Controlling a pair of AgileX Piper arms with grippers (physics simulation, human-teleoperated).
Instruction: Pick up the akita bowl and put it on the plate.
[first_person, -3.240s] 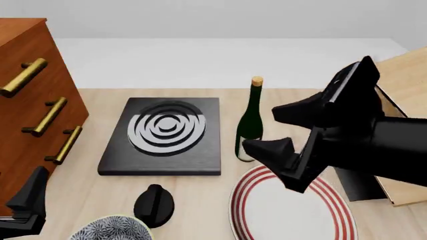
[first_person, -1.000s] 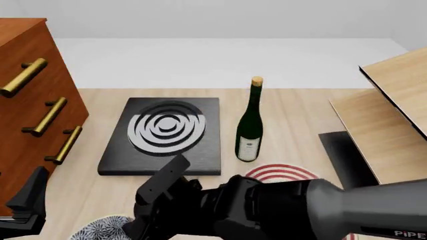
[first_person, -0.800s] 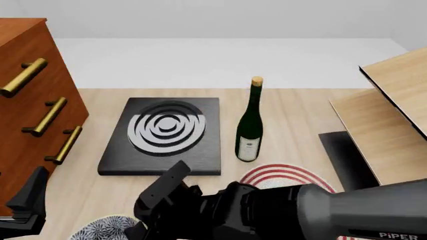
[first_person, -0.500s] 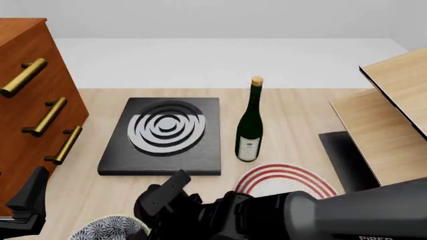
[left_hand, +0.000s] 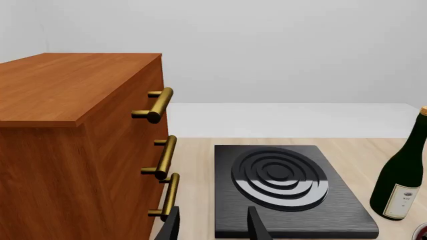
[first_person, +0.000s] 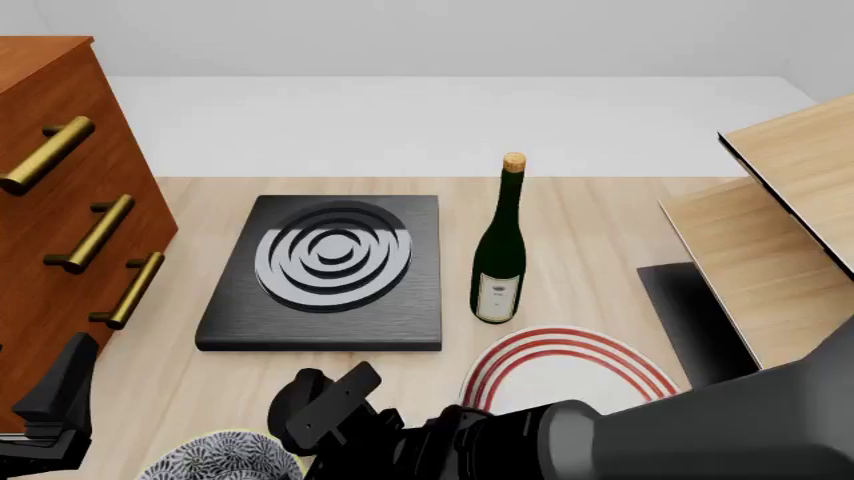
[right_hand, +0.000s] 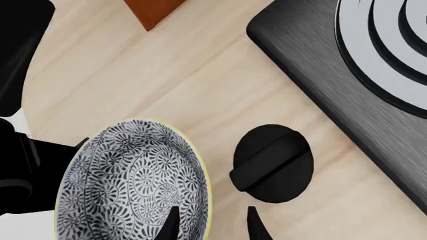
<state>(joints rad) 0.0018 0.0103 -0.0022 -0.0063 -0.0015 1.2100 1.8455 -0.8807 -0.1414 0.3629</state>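
Observation:
The akita bowl (right_hand: 133, 180), patterned blue-grey and white with a pale rim, rests on the table at the near left (first_person: 220, 458). My right gripper (right_hand: 210, 227) is open just above it. One fingertip is over the bowl's inside and the other is outside the rim, toward a black knob. The right arm (first_person: 601, 440) fills the near edge of the front view and covers the near part of the red-ringed plate (first_person: 567, 350). My left gripper (left_hand: 212, 229) is open and empty at the far left, beside the cabinet.
A black knob (right_hand: 272, 162) lies right beside the bowl. Behind it lies the black stove (first_person: 327, 265), with a green bottle (first_person: 499, 245) standing to its right. A wooden cabinet with brass handles (first_person: 67, 200) is at the left. Wooden panels (first_person: 781, 230) stand at the right.
My right arm has dropped lower and nearer over the last second, uncovering more of the plate's red rings and the black knob. The left gripper and the bowl have stayed put.

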